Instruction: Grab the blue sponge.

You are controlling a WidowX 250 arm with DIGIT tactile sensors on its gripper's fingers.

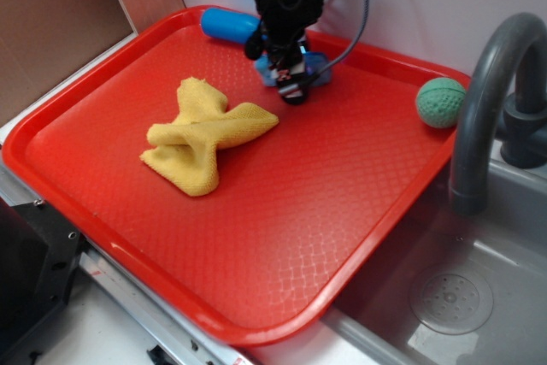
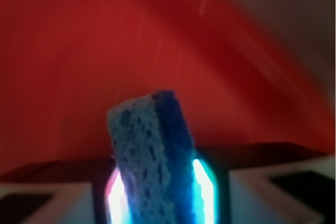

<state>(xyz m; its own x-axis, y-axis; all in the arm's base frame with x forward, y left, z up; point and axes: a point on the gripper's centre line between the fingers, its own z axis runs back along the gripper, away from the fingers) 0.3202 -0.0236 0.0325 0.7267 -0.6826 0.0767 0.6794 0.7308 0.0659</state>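
Observation:
The blue sponge point(image 2: 152, 156), a porous medium-blue foam block, stands on end between my jaws in the wrist view, and the two glowing pads press its sides. In the exterior view my gripper point(image 1: 291, 70) stands at the back of the red tray point(image 1: 282, 211), shut on the blue sponge point(image 1: 318, 66), which sticks out at both sides of the fingers. The sponge looks to be at or just above the tray floor; I cannot tell which.
A smooth blue bottle-shaped toy point(image 1: 227, 25) lies at the tray's back rim, just left of the gripper. A crumpled yellow cloth point(image 1: 201, 134) lies mid-tray. A green ball point(image 1: 441, 102) sits at the right rim. A grey faucet point(image 1: 487, 100) and sink point(image 1: 461, 297) are at the right.

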